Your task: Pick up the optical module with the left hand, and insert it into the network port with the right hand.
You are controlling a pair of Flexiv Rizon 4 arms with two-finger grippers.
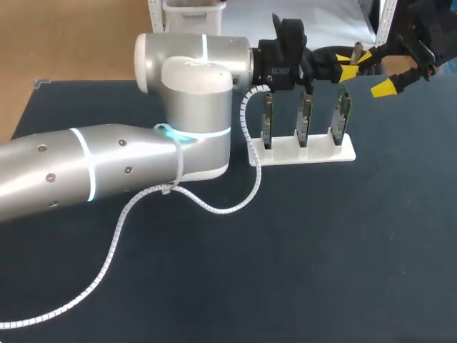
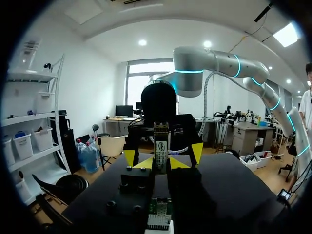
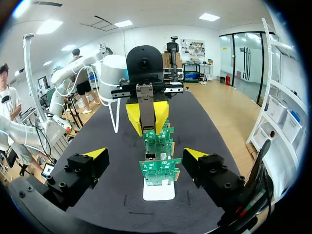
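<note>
Head view: near the bench's far edge, the left gripper (image 1: 348, 69) hangs over the white rack (image 1: 303, 151) of circuit boards (image 1: 305, 118). Left wrist view: it's clamped on the upright optical module (image 2: 161, 146). Right wrist view: the right gripper (image 3: 145, 155) gapes wide, with the module ahead of it and not touching.

Bright, even light falls from ceiling panels (image 3: 209, 17) (visible in both wrist views); soft glare on the left arm (image 1: 107, 168), faint shadows on the table (image 1: 321, 250).

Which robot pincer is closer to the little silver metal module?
Left. The left pincer is shut on the slim silver metal optical module; the right pincer faces it, open and apart.
</note>
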